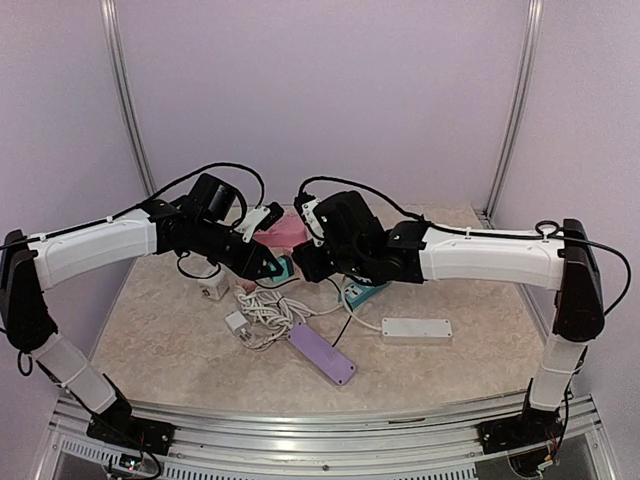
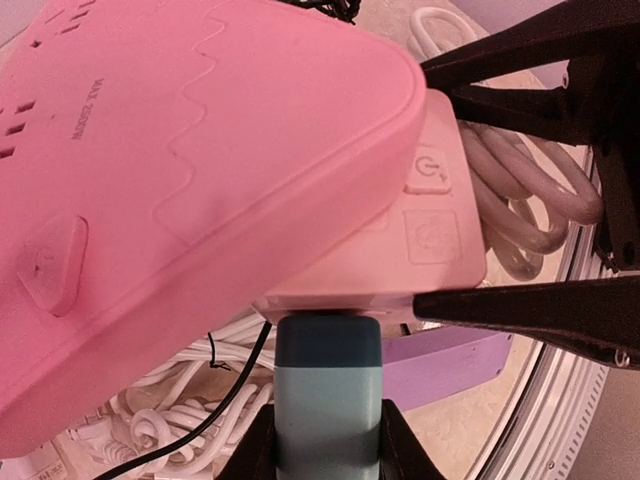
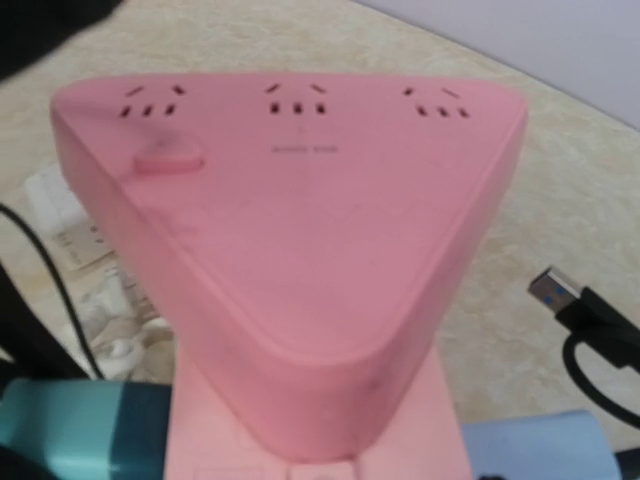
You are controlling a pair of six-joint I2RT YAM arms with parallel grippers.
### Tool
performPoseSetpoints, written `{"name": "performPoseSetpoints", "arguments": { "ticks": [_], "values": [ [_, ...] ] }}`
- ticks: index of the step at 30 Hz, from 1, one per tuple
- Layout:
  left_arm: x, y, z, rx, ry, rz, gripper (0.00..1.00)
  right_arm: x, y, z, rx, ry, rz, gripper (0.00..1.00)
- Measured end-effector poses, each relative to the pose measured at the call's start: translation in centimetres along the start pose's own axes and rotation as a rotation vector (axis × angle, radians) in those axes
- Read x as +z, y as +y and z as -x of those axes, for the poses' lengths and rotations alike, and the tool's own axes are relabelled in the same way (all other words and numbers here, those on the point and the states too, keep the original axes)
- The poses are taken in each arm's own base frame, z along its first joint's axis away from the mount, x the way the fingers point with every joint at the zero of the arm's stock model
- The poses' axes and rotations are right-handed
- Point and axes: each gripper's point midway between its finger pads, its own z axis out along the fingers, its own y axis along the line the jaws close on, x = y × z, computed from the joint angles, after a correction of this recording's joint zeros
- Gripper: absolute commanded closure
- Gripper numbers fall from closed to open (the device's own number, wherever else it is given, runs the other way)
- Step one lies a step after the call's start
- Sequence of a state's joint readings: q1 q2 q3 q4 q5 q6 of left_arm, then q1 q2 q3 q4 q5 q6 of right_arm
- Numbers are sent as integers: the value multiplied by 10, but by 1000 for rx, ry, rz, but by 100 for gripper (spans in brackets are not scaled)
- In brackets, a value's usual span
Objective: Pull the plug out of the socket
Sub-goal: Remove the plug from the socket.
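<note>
A pink triangular socket (image 1: 284, 231) is held up between the two arms and fills the right wrist view as the socket (image 3: 290, 240). A teal plug (image 2: 328, 385) with a darker blue top sits against the socket's pale pink side (image 2: 360, 290), seemingly still plugged in. My left gripper (image 2: 328, 440) is shut on the plug's sides; from above the gripper (image 1: 271, 262) is just left of the socket. My right gripper's black fingers (image 2: 520, 305) clamp the pale pink part from both sides. From above, the right gripper (image 1: 306, 246) is at the socket's right. The plug's prongs are hidden.
On the table below lie a purple power strip (image 1: 322, 352), a white power strip (image 1: 416, 328), coiled white cable (image 1: 265, 310), a white adapter (image 1: 213, 287) and a teal strip (image 1: 360, 292). A black USB plug (image 3: 560, 295) lies right of the socket.
</note>
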State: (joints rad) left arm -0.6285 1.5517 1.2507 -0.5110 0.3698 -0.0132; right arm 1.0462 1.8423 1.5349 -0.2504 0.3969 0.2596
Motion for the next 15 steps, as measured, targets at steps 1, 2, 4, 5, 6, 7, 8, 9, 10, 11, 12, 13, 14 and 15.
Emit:
{"name": "performPoseSetpoints", "arguments": {
  "ticks": [1,2,4,5,6,7,8,9,10,11,12,13,14,15],
  "values": [
    [0,0,-1,2,6,-2,100,0,1,-2,5,-3,17,100],
    [0,-1,-3,8,11,-7,100,-1,1,-3,9,-4,33,100],
    [0,-3,-4,15,18,-20,100,-3,1,-5,18,-7,75,100],
    [0,-5,-5,19,20,-26,100,-4,2,-6,20,-7,98,100],
    [0,-6,-6,26,22,-36,100,-6,3,-7,22,-7,117,100],
    [0,-8,-6,33,25,-45,100,-7,4,-8,23,-7,139,100],
    [0,-9,-7,35,26,-50,100,-8,5,-9,26,-5,159,100],
    [-1,-9,-7,37,29,-54,100,-8,6,-10,27,-5,173,100],
    [-1,-10,-9,36,34,-56,100,-8,7,-10,28,-5,184,100],
    [-1,-10,-10,36,38,-57,100,-7,8,-12,29,-5,194,100],
    [-2,-10,-11,34,44,-57,100,-7,9,-13,31,-5,207,100],
    [-2,-10,-13,32,50,-58,100,-7,10,-14,33,-6,215,100],
    [-2,-11,-14,32,54,-58,100,-7,11,-15,36,-11,223,100],
    [-3,-11,-14,32,56,-57,100,-7,11,-15,37,-14,228,100]
  ]
}}
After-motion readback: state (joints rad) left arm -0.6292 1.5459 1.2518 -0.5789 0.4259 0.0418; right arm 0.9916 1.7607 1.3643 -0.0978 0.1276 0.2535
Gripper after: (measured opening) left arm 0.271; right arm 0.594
